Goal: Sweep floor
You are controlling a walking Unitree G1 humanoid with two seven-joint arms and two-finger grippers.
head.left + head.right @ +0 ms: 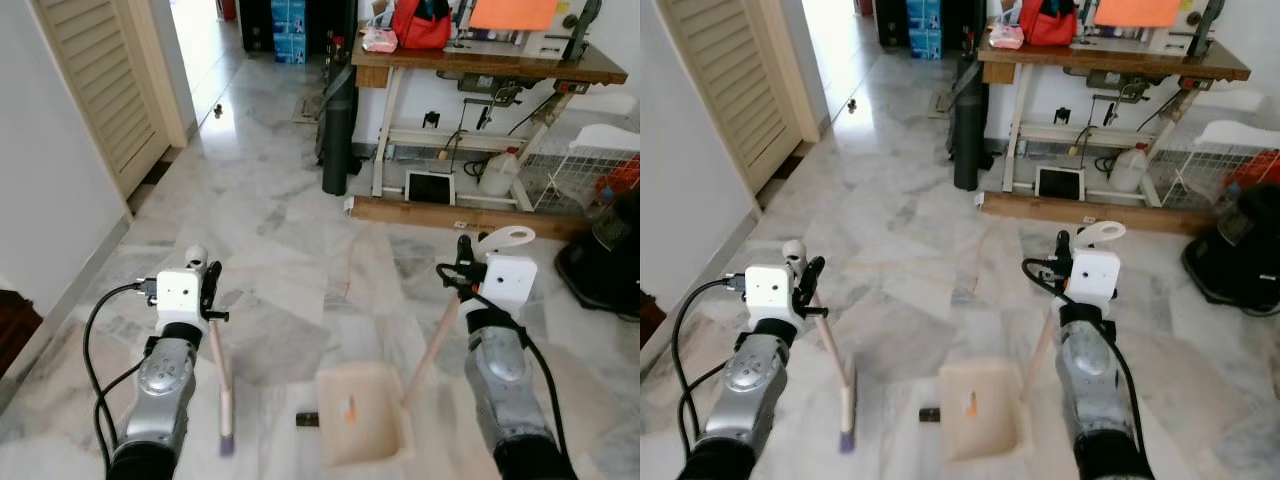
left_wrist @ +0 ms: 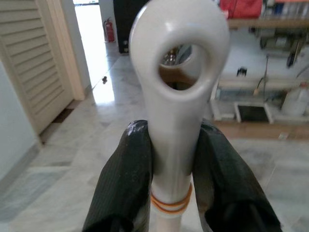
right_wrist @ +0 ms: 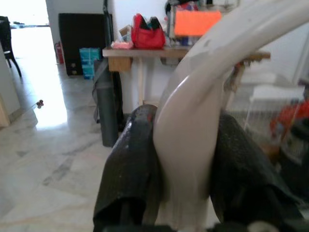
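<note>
My left gripper [image 1: 209, 287] is shut on the white ring-topped handle of a small broom [image 2: 179, 72]. Its wooden stick slants down to purple bristles [image 1: 226, 441] resting on the marble floor. My right gripper [image 1: 464, 268] is shut on the white looped handle [image 3: 203, 92] of a dustpan. That stick runs down to the beige pan [image 1: 364, 415], which lies flat on the floor between my arms. A small orange scrap [image 1: 350, 407] lies inside the pan. A small dark piece [image 1: 307, 419] sits on the floor just left of the pan, between it and the bristles.
A wooden table [image 1: 480, 62] with a red bag stands ahead on the right, a black rolled mat [image 1: 337, 125] leaning by its leg. A wooden plank [image 1: 450, 215] lies under it. A black appliance [image 1: 607, 255] and wire rack are at the right. A louvred door [image 1: 105, 80] is on the left.
</note>
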